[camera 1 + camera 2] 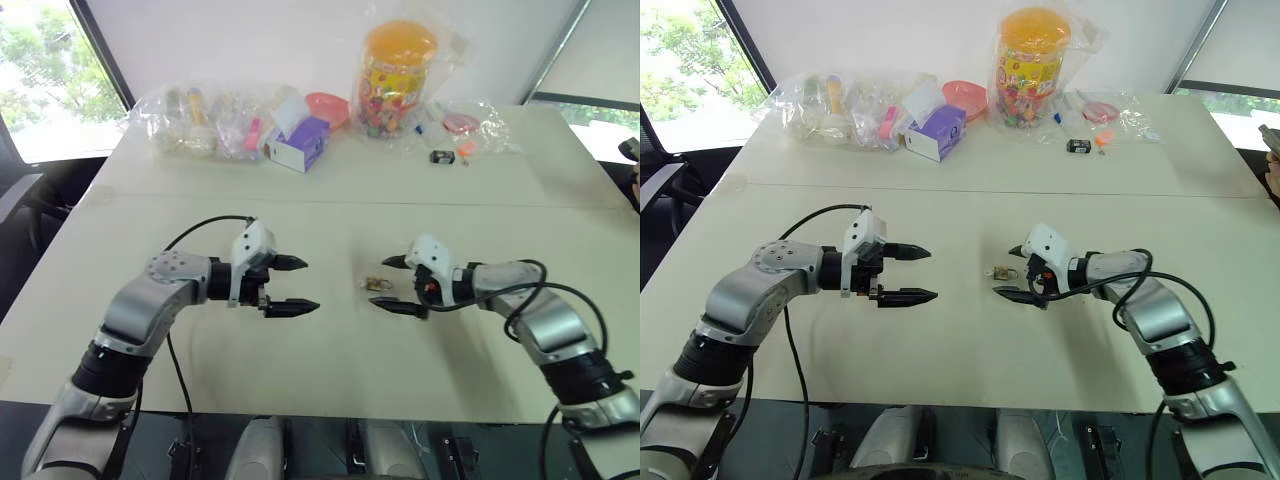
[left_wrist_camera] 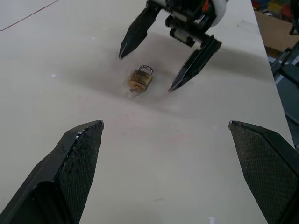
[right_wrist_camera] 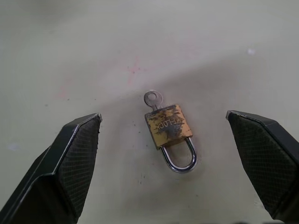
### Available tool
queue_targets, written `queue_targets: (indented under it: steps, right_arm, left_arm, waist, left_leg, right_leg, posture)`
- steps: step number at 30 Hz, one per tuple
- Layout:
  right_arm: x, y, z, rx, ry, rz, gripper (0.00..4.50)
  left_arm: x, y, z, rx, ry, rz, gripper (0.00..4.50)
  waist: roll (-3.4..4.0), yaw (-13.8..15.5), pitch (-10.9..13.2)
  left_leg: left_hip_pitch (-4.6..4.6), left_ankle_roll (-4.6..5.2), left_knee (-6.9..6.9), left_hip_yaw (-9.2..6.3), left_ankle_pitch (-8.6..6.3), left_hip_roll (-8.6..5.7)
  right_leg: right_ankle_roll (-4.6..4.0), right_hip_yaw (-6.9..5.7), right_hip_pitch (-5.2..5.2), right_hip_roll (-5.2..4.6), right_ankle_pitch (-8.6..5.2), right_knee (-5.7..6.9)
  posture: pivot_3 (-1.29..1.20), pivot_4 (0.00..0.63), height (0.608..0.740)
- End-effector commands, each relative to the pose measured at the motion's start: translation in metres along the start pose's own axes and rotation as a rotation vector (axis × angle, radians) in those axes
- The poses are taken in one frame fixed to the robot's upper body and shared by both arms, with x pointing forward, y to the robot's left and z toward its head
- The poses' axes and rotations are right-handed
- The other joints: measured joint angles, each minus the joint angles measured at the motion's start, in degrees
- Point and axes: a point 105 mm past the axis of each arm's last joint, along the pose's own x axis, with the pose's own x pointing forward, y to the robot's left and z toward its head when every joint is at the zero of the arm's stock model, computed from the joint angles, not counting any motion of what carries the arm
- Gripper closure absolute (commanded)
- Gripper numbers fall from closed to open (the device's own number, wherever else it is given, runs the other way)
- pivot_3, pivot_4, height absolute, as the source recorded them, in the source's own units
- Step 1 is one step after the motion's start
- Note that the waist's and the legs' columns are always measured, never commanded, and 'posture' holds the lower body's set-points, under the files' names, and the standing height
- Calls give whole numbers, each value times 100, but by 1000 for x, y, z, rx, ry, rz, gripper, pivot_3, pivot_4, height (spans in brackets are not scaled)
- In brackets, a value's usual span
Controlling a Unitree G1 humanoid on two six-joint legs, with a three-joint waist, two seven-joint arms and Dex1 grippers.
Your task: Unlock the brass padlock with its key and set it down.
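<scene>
The brass padlock (image 3: 169, 127) is seen lying flat on the pale table (image 1: 330, 370), its key (image 3: 152, 99) seated in the body and its silver shackle (image 3: 179, 157) pointing toward the right gripper (image 1: 394, 285). That gripper is spread wide and grasps nothing, with one finger on either side of the padlock and neither touching it. The left gripper (image 1: 291, 286) is likewise released and empty, held well to the left of the padlock with its fingertips aimed right toward it.
</scene>
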Motion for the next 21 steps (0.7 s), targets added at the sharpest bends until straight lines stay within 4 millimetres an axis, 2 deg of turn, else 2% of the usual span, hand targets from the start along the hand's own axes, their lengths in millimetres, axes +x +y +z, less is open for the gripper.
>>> queue_targets:
  steps: [1,7,9,11,16,21]
  right_arm:
    - [1,-6,-1,-73,17,4,64]
    - [8,-12,-9,-65,19,1,64]
    - [10,-11,-13,-68,30,10,617]
    - [11,-10,-15,-68,36,16,1363]
    - [11,-7,-22,-81,70,31,3830]
    - [7,-7,-15,-105,41,-14,3820]
  left_arm:
    - [-4,-2,11,42,-24,12,0]
    - [-2,1,12,69,-17,15,0]
    - [-3,2,14,71,-18,18,0]
    - [-3,3,14,73,-18,18,0]
    - [-4,6,15,75,-13,18,0]
    - [-2,10,13,59,-15,10,0]
  waist:
    - [1,-2,0]
    - [1,-38,-1]
    - [2,-55,-1]
    - [2,-91,-2]
    - [3,-112,-4]
    - [3,-99,-5]
  left_leg:
    - [0,0,0,1,0,-1]
    - [9,-2,0,1,1,1]
    - [10,-3,0,1,2,1]
    - [11,-3,0,1,2,2]
    - [13,-4,1,1,2,2]
    - [12,-4,1,0,2,1]
  right_leg:
    - [0,0,0,-1,0,0]
    - [0,0,5,-1,1,3]
    - [0,0,6,-1,1,6]
    - [0,0,7,0,1,7]
    - [0,0,8,-3,1,8]
    - [0,0,9,-5,1,8]
  posture:
    - [0,150,740]
    - [0,150,740]
    - [0,150,740]
    - [0,150,740]
    - [0,150,740]
    - [0,150,740]
